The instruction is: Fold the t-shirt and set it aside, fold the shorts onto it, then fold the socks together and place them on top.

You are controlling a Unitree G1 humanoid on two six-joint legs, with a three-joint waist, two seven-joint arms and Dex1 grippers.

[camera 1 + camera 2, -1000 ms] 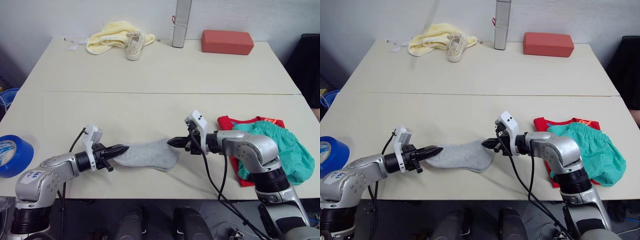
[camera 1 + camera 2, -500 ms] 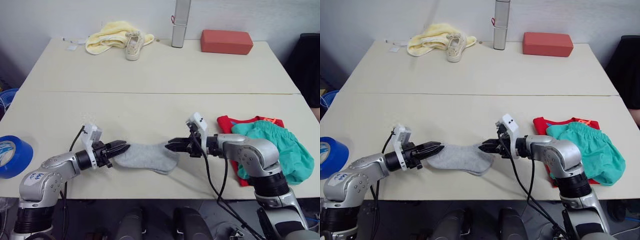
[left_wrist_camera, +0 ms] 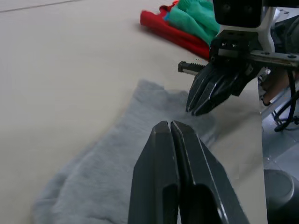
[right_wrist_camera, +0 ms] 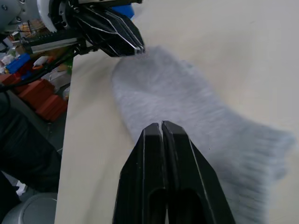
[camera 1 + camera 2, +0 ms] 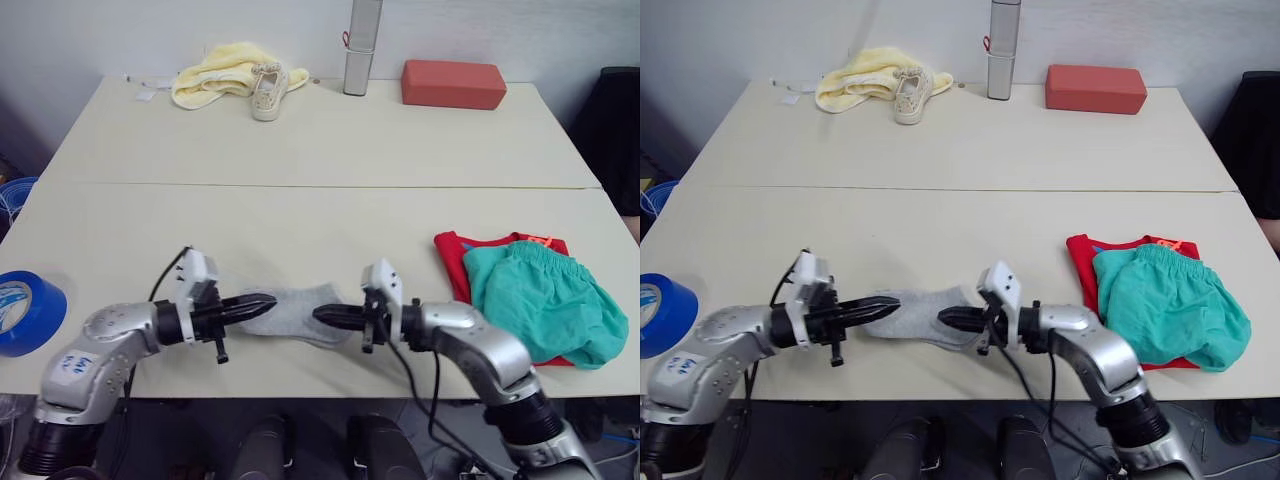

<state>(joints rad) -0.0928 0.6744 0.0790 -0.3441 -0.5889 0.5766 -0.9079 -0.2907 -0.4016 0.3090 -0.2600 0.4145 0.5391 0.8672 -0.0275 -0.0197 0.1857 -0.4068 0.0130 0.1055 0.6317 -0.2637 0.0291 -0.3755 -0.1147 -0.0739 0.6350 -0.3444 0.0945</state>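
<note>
Socks: grey knit, lying flat near front edge of the table, between the two grippers. Long axis runs left-right across the robot, roughly along the line joining the two arms. Whether one or both socks are stacked there cannot be told from these views.

Left gripper: fingers pressed together, nothing seen clamped between them; tip sits over the left end of the socks. Right gripper: fingers likewise closed on nothing visible, tip at the right end. Tips point toward each other w/ the socks between; both arms about equally near, each to its own end.

T-shirt: red, folded, at right side of table, well apart from the socks. Shorts: teal, laid on top of t-shirt, covering most of it. Judged: first two steps done, sock step in hand. Next move judged to need fingers opened before either end can be pinched.

View differences: the head views give the whole layout plus pile at right. Left wrist view shows the right gripper's tip resting at or just above the fabric near its far edge; contact not certain. Right wrist view shows the ribbed cuff nearest the right gripper, toe end toward the left gripper.

Other items at far edge: yellow cloth, white shoe, red block. Blue tape roll at left.
</note>
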